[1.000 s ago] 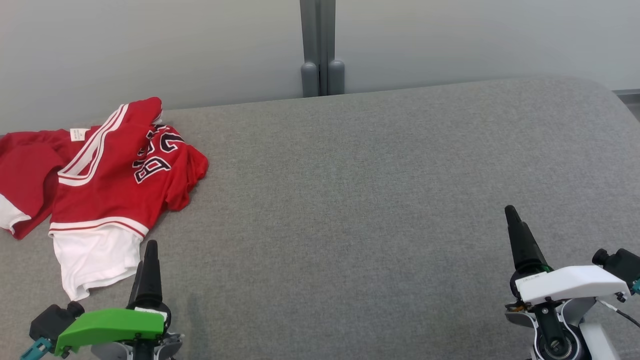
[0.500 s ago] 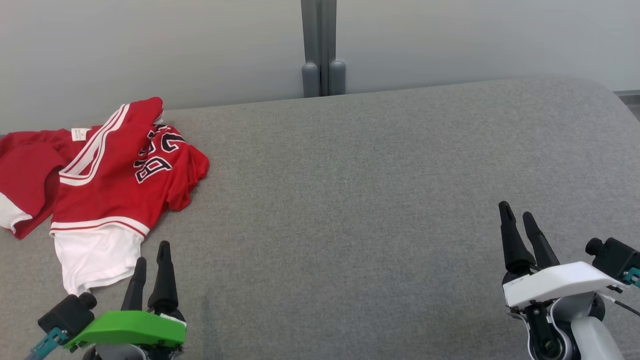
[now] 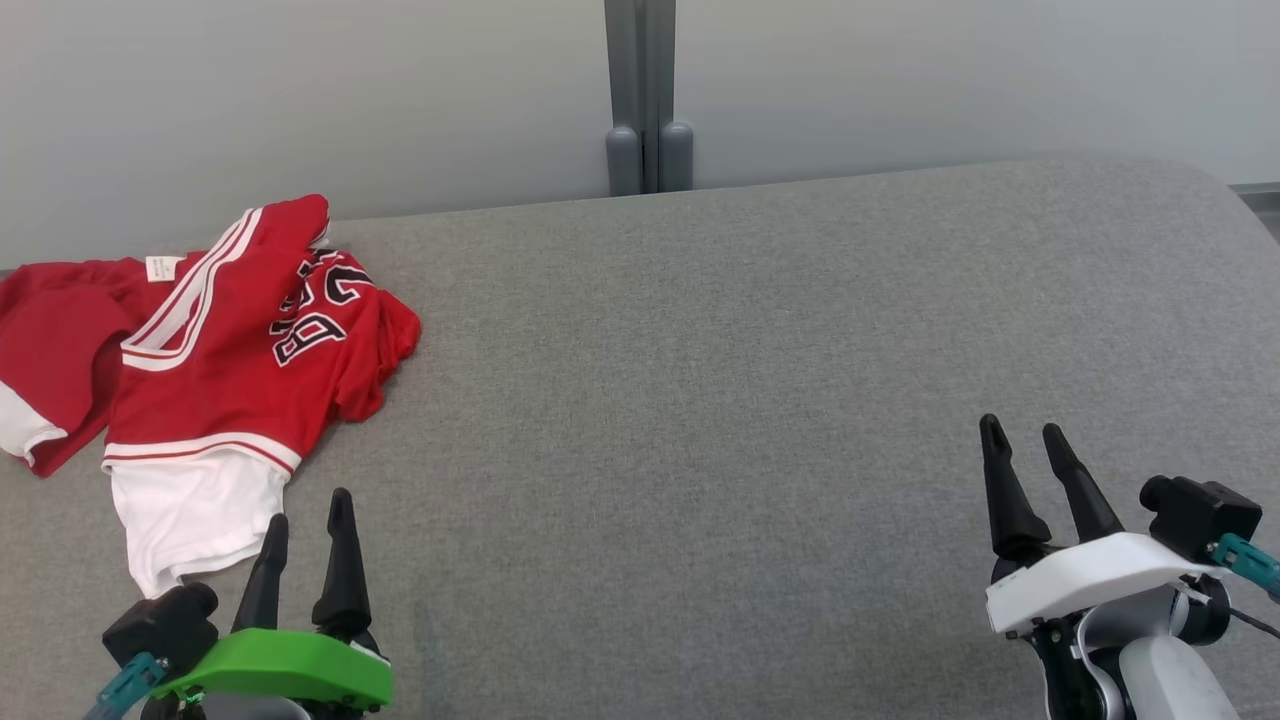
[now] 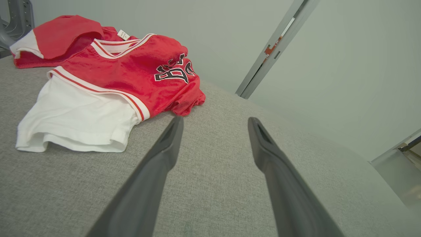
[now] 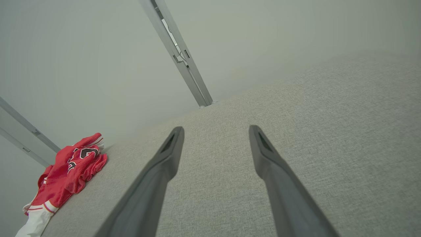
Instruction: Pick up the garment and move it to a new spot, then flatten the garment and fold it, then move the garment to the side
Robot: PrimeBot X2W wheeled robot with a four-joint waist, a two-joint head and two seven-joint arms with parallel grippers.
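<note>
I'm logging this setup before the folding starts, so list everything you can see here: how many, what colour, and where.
crumpled red and white sports jersey with black lettering: one; red with white trim and a white lower part; far left of the surface, near its back edge.
grey woven fabric surface: one; grey; spans the scene beneath everything.
pale grey wall panels: two; pale grey; behind the surface.
darker grey upright post with two rounded feet: one; grey; between the panels, back centre.
left gripper: one; dark fingers, green housing; lower left, open, empty, close to the jersey's white part.
right gripper: one; dark fingers, white housing; lower right, open, empty, over bare fabric.
</note>
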